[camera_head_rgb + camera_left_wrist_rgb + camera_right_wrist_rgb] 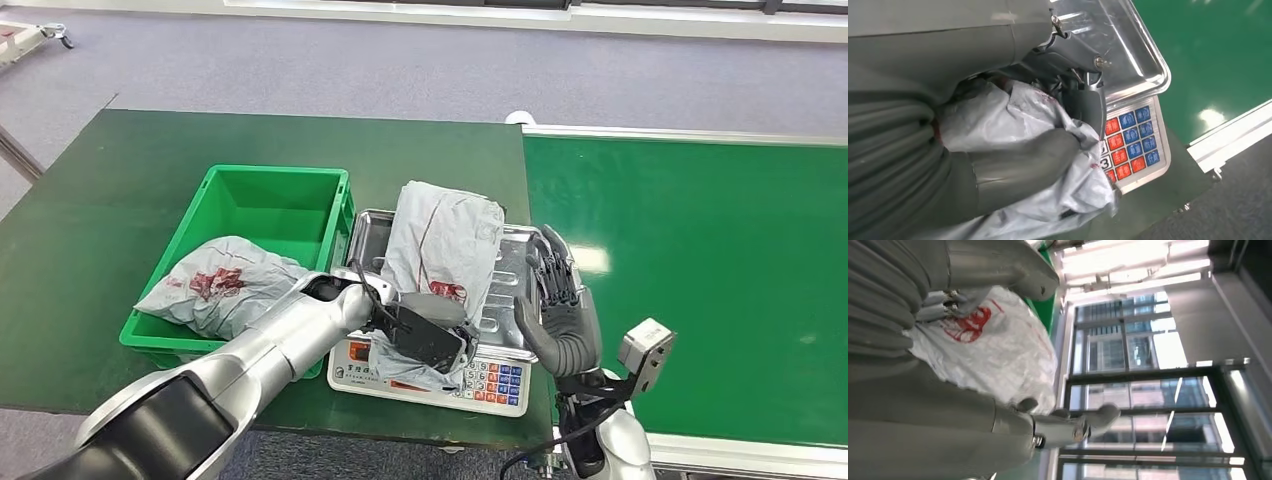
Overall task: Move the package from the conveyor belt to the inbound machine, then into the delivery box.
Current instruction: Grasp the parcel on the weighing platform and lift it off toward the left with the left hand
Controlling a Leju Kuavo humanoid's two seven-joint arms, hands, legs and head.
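Note:
A grey plastic package with red print lies on the steel tray of the weighing scale. My left hand grips the package's near end, which hangs over the scale's front. In the left wrist view its thumb and fingers are wrapped around the crumpled package, beside the scale's keypad. My right hand stands upright at the tray's right edge with fingers spread, holding nothing. In the right wrist view the right hand is beside the package.
A green bin sits left of the scale on the dark green table, holding another grey package. The green conveyor belt runs along the right with a white frame. Grey floor lies beyond.

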